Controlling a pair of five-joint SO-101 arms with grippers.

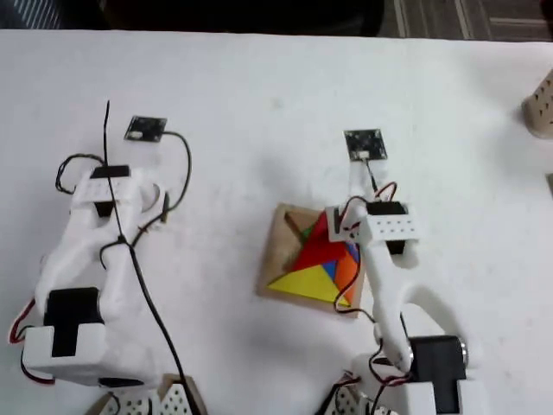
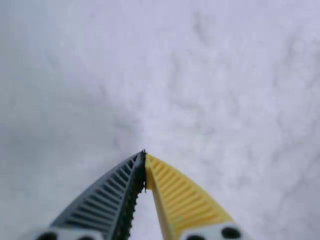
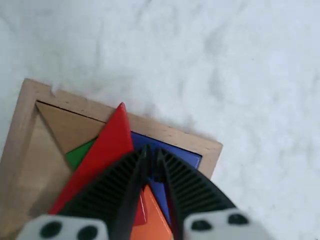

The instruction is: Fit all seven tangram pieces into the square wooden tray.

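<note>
Tangram pieces point(image 1: 311, 281) sit in wooden tray point(image 1: 270, 259), mid counter point(image 1: 259, 86), under right hand point(image 3: 150, 156). Not all flush: red piece point(image 3: 107, 145) lies tilted, tip riding onto tray rim, I think; view partly blocked. Right hand narrow, fingers nearly meeting over red/blue join, gripping nothing obvious. Left hand point(image 2: 144, 159) closed, empty, over bare counter well apart from tray. Pieces prob. thin, stiff, light, smooth-painted, so slide easily. Best hold: pinch red across its raised edges, or nudge flat w/ closed tips.

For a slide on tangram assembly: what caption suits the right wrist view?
Right pincer, closed, over the wooden tray, where the red triangle pokes its tip across the rim.
</note>
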